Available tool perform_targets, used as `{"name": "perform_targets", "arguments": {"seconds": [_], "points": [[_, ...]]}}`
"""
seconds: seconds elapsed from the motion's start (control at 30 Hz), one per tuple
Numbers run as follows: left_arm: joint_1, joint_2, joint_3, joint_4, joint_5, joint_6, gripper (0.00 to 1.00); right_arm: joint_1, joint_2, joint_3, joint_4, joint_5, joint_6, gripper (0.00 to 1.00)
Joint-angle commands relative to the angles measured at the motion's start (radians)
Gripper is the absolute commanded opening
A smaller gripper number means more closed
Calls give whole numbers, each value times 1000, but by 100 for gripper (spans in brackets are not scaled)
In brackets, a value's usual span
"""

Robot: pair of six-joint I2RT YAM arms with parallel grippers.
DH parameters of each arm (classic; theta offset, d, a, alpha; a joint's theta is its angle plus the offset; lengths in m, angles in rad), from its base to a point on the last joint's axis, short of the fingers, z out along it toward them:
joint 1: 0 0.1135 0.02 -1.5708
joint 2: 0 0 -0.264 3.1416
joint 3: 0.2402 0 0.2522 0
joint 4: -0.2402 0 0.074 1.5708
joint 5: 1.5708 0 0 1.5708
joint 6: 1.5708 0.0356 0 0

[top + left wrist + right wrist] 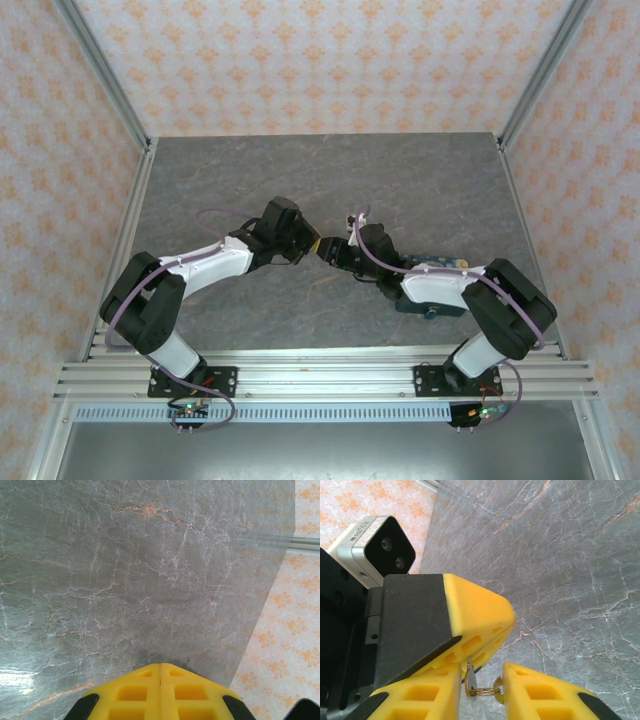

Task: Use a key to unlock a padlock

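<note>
**Key poised between two claws, off to the padlock's left**

The right claw (481, 676) has its yellow fingers parted, and the key (470, 677) hangs in the gap, its small ring (487, 692) reaching across toward one finger. I cannot tell whether those fingers pinch it or merely flank it. The left claw (490, 625) is clenched, its fingers pressed flat together. Its tip sits directly over the key's upper end, and the blade seems to run up under it. Whether the blade is nipped there is hidden.

The tip-to-tip pose reads as a handover or regrip. Probably the aim is to seat the slim key squarely so its blade juts out, ready for a keyhole.

The padlock (412, 303) lies flat on the counter (250, 180), partly under the right forearm. Both claws meet to the padlock's left and clear of it, so neither touches or steadies it. Lying there, it is within easy reach of the right arm. Once the key is secure, one claw will likely need to brace the padlock.
</note>
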Motion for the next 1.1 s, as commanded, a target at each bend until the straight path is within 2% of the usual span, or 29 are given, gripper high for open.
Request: {"name": "perform_targets", "arguments": {"seconds": [0.0, 0.27, 0.33, 0.4, 0.67, 0.77, 0.83, 0.87, 0.97, 1.07], "points": [[-8, 20, 33, 8, 5, -11, 0, 5, 15, 24, 54, -7, 7, 27], [-8, 20, 31, 13, 8, -16, 0, 6, 36, 55, 63, 0, 12, 18], [-8, 20, 28, 14, 8, -18, 0, 6, 40, 69, 60, 0, 10, 12], [-9, 18, 25, 18, 6, -21, 0, 6, 41, 81, 57, 0, 10, 1], [-7, 4, 24, 20, -8, -15, 1, -9, -2, 48, 43, 15, 31, 0], [-1, -18, 17, 15, -27, -1, 29, -36, -36, -3, 60, 18, 59, 0], [8, -42, 15, -9, -43, 20, 55, -65, -77, -44, 66, 17, 77, 0], [14, -53, 15, -18, -49, 32, 62, -77, -97, -62, 64, 19, 82, 0], [31, -91, 15, -62, -70, 74, 78, -121, -186, -111, 12, 14, 81, 0], [38, -121, 23, -117, -90, 128, 88, -181, -314, -142, -112, 25, 63, 0]]}}
